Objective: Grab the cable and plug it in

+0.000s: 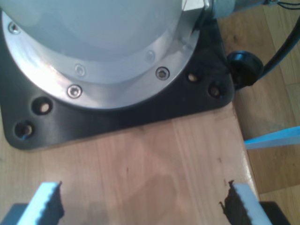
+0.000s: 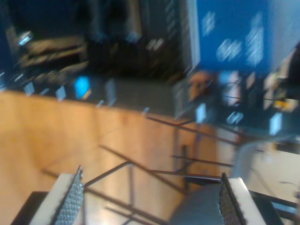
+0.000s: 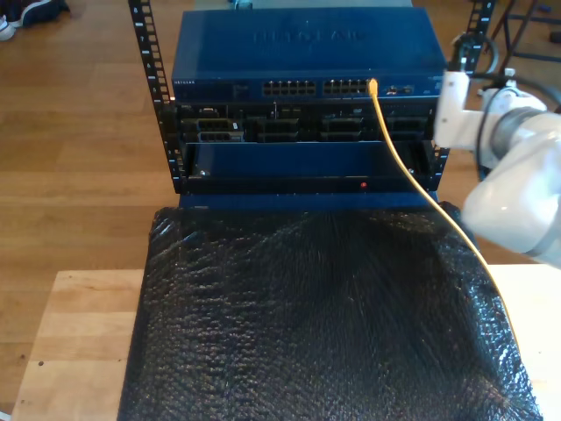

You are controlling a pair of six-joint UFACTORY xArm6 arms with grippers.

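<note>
The yellow-orange cable (image 3: 412, 175) runs from the exterior view's lower right, up over the black mat, to the blue switch (image 3: 307, 48). Its tip (image 3: 372, 85) sits in a port of the switch's top row. A white arm (image 3: 513, 189) reaches in at the exterior view's right, its end beside the switch's corner and apart from the cable. My first gripper (image 1: 143, 199) is open over bare wood, nothing between its fingers. My second gripper (image 2: 150, 192) is open too; its view is blurred and faces floor and metal frames.
A black bubble-wrap mat (image 3: 324, 316) covers most of the wooden table (image 3: 79, 351). The switch sits in a black rack (image 3: 149, 88) above other units. In the first wrist view an arm's round base (image 1: 93, 47) on a black plate stands close ahead, with a black cable (image 1: 281, 51) beside it.
</note>
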